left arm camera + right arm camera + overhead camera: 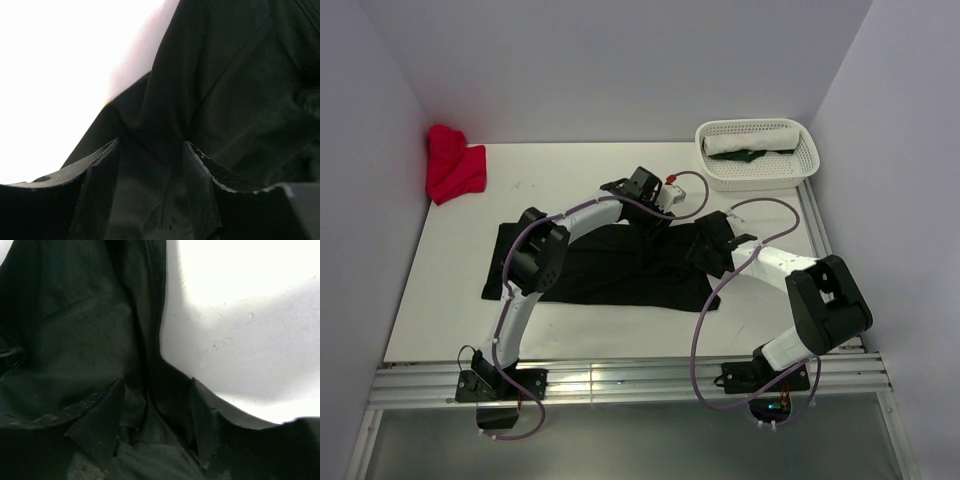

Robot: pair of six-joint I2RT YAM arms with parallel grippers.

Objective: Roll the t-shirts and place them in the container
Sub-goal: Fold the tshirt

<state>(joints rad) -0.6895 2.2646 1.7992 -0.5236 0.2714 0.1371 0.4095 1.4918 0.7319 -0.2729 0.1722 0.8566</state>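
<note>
A black t-shirt (610, 275) lies spread across the middle of the white table, with its right end bunched up. My left gripper (660, 218) is at the shirt's far edge. In the left wrist view my left gripper (152, 150) is part open around a tented fold of the black cloth (235, 90). My right gripper (705, 245) is just to the right of it, on the shirt's right end. In the right wrist view my right gripper (156, 387) is closing on a fold of the same cloth (75, 330). A red t-shirt (453, 165) lies crumpled at the far left.
A white lattice basket (760, 180) stands at the far right corner and holds a rolled white cloth (755, 138) and a dark one. Walls close in the table on the left, back and right. Cables hang off both arms.
</note>
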